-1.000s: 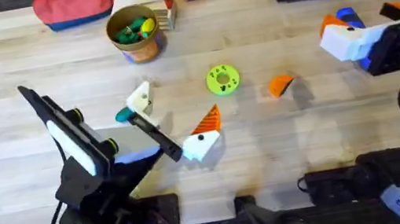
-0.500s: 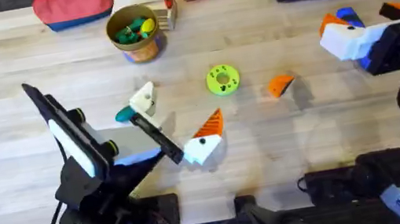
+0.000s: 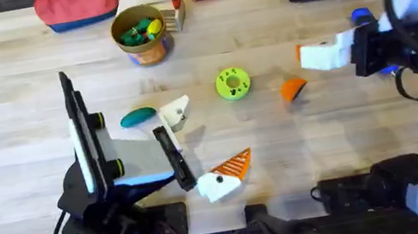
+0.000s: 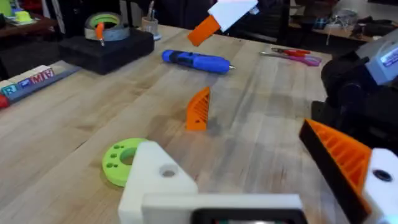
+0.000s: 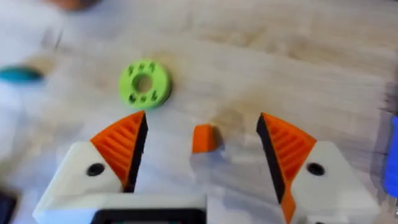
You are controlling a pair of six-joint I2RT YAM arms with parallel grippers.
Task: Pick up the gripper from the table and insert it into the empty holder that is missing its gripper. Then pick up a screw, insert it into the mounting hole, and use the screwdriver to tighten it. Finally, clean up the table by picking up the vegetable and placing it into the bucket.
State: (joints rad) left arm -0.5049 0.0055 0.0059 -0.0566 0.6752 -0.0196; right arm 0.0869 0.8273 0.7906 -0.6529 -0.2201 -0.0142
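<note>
The right end effector (image 5: pixel 199 158) hangs above the bench (image 3: pixel 347 154) with its two orange ribbed fingers (image 5: pixel 124 146) spread wide and nothing between them. In its wrist view, the small loose orange wedge lies on the wood below, in line with the gap. From overhead, the right end effector (image 3: pixel 309 55) sits just beyond the wedge (image 3: pixel 294 88), reaching in from the right side. The blue screwdriver (image 3: pixel 362 19) lies behind that arm, near the bench's far right part.

The left end effector (image 3: pixel 197 148) is also spread, holding nothing. One side carries an orange ribbed finger (image 3: pixel 233 164); the other is the holder (image 3: pixel 175 112), a bare white block with no orange piece. The teal vegetable (image 3: pixel 138 117) rests on the bench just beside the holder, on its left. The lime-green disc (image 3: pixel 232 83) lies between the holder and the loose wedge.

The bucket (image 3: pixel 143 34) stands toward the far edge with green and yellow pieces inside, the red pouch (image 3: pixel 76 7) beyond it on the left.
</note>
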